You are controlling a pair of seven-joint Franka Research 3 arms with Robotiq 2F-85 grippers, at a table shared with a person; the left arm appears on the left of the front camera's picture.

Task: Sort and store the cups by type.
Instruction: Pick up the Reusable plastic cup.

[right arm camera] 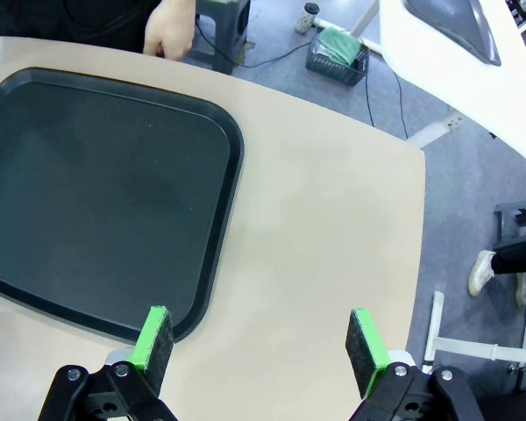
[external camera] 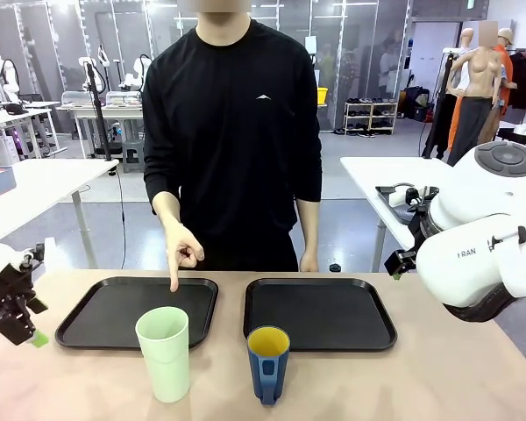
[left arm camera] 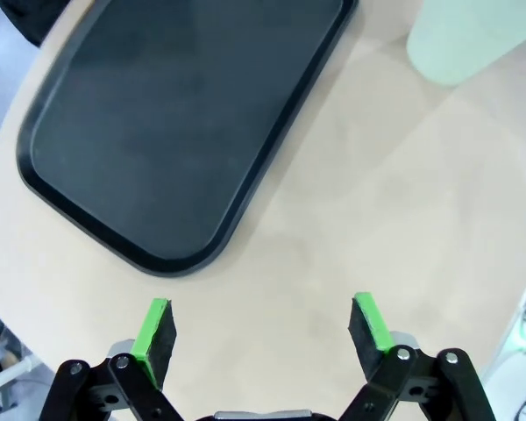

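Two cups upright on the desk, both outside the two black trays, both tools wide.
The mint-green tumbler stands toward the desk's near edge, just in front of the left tray's near right corner. The dark blue mug, yellow inside, stands beside it in front of the right tray's near left corner, with its handle turned toward the near edge. The two cups are apart. A person's hand points one finger down onto the far part of the left tray. The left tool hangs wide over bare desk near that tray's corner, holding nothing. The right tool is also wide and holds nothing, beside the right tray's corner.
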